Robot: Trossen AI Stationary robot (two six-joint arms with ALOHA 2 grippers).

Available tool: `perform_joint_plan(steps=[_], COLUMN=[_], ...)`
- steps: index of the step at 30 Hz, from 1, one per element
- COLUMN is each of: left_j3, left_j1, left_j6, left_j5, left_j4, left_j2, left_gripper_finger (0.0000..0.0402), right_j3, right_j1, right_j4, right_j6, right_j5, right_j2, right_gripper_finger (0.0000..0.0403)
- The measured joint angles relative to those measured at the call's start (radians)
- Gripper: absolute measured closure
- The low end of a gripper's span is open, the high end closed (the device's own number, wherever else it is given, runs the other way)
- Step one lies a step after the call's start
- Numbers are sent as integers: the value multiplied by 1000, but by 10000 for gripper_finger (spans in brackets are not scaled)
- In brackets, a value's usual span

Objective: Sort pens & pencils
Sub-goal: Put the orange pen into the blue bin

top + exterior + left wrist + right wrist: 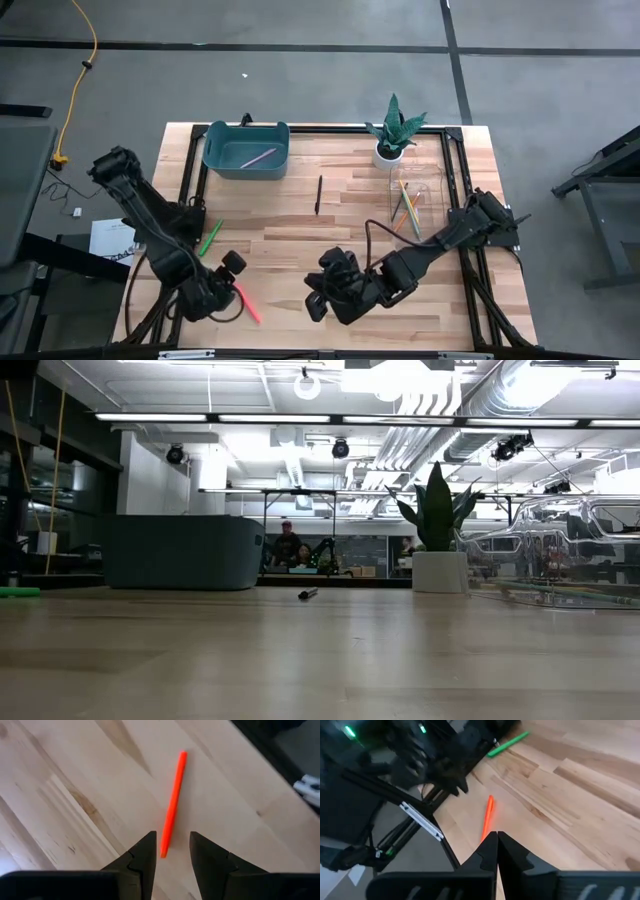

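A red-orange pen (247, 303) lies flat on the table near its front edge, left of centre. My left gripper (234, 276) is well above the pen's far end. In the left wrist view the open fingers (172, 845) stand on either side of that end of the pen (173, 802) without touching it. My right gripper (318, 300) is shut and empty a little to the pen's right (496, 839). A green pen (210, 237) lies at the left and a black pen (318, 193) in the middle. A pink pen (258, 157) lies in the teal bin (246, 133). Slim pencils (407, 205) lie in a clear container.
A potted plant (392, 135) stands at the back right, just behind the clear container (415, 192). The table's front edge (447, 851) runs close by the red-orange pen. My left arm (150, 215) stretches along the table's left side. People show in the room beyond the table (288, 545).
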Motion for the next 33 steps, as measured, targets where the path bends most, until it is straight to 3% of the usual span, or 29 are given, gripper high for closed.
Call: perform_joint_plan(steps=[6, 15, 22, 33], left_j3=[0, 0, 0, 0], left_j1=[0, 39, 117, 117], left_j6=[2, 3, 56, 130], left_j5=[41, 82, 123, 120], left_j4=[-8, -8, 14, 56], left_j2=[81, 173, 188, 189], left_gripper_finger=[295, 295, 295, 296], right_j3=[0, 0, 0, 0], right_j1=[19, 31, 48, 74], right_j4=[53, 108, 116, 122], right_j6=[-43, -88, -94, -87], right_j5=[57, 63, 61, 89], right_j2=[0, 0, 0, 0], right_gripper_finger=[403, 403, 403, 403])
